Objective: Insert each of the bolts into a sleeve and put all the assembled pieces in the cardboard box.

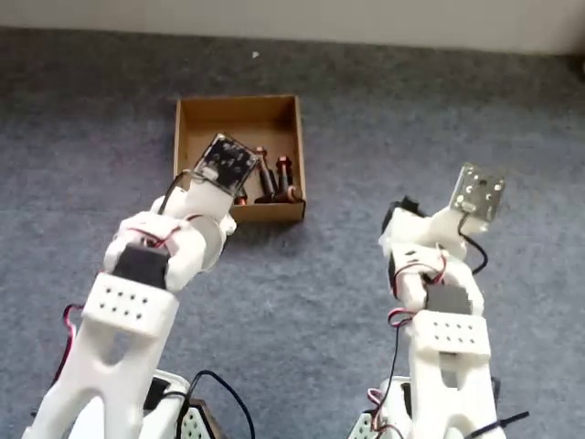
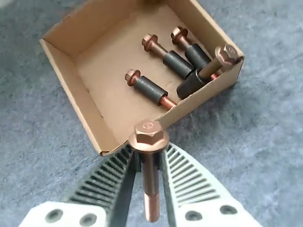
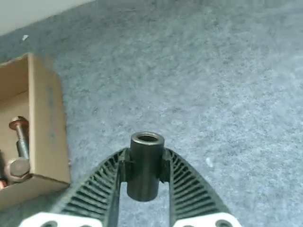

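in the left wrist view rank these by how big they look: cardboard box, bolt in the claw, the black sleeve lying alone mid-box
1. cardboard box
2. bolt in the left claw, though being close to the camera enlarges it
3. black sleeve

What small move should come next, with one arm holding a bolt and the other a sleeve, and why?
Probably swing the left tool, gripping the bare bolt, toward the right tool and line it up with the open bore of the sleeve; the two are apart, not yet joined.
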`<state>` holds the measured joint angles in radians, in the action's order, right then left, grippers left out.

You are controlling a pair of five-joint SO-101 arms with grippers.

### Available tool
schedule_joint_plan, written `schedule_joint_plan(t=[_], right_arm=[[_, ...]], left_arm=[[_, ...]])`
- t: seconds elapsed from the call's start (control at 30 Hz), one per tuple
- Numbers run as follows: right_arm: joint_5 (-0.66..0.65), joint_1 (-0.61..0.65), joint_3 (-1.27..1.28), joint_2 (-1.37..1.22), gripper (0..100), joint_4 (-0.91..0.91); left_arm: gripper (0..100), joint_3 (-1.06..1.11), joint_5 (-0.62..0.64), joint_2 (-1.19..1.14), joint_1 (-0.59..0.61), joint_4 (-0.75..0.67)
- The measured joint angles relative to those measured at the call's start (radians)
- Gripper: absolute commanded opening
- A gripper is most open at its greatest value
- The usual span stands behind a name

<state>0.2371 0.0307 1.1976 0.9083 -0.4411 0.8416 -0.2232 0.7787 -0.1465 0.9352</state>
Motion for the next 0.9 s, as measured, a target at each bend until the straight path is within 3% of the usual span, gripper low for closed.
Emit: schedule_joint_plan(t=[0.47, 0.9], right_arm=[[-0.011, 0.149, 0.158, 0.302, 0.5, 0.0], [-0.011, 0.305, 0.304, 0.586, 0.5, 0.0]], left_arm=[[1, 0.178, 0.253, 0.466, -0.002, -0.052], [1, 0.203, 0.27, 0.781, -0.12, -0.075]])
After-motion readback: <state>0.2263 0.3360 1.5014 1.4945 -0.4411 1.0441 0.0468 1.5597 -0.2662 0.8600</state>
